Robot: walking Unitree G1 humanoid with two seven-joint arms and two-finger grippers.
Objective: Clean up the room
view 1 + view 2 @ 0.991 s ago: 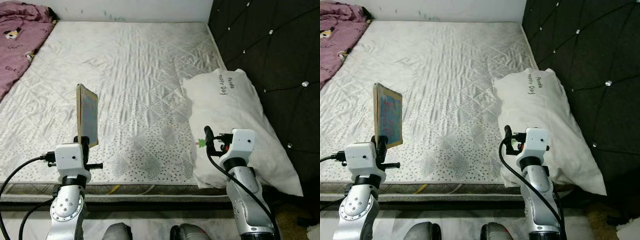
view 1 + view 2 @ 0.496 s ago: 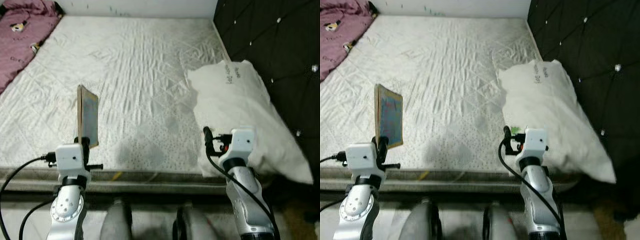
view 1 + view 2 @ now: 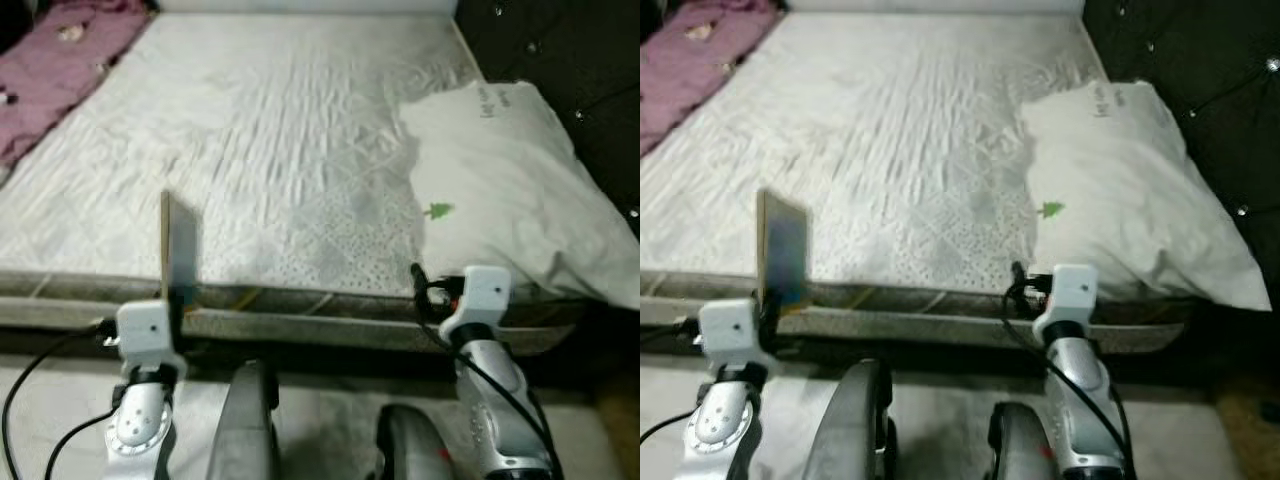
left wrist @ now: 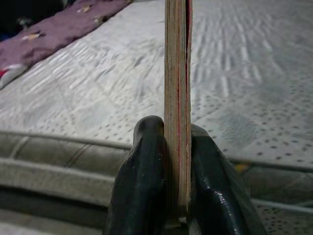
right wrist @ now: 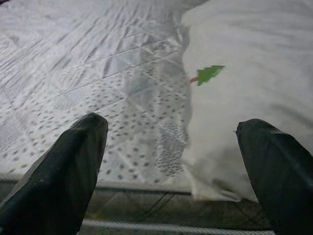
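Camera has pulled back and tilted down vs 1 s ago: bed edge now sits mid-frame, floor and the robot's legs show below it, and both eye views are motion-blurred. That's a view shift; nothing on the bed has moved. Left gripper (image 4: 177, 171) is still clamped on the book (image 4: 177, 98), held upright and edge-on just in front of the near mattress edge; the wrist view shows stacked tan page edges with a thin red line at one cover, both black fingers (image 4: 142, 181) pressed against its faces. Book cover looks blue-ish with a tan border, too blurred to read. Right gripper (image 5: 171, 161) is spread wide with nothing between its fingers, hovering at the bed edge near the pillow (image 3: 510, 180). Pillow is white, soft, creased, lying on the robot's right side of the mattress (image 3: 270, 130) against the black tufted headboard (image 3: 560, 50); it carries a small green tree print (image 5: 209, 74) and dark handwriting near its far end, not legible. Mattress is grey-white quilted fabric with a diamond stitch and dotted pattern. Purple blanket (image 3: 60, 50) bunched at far left.
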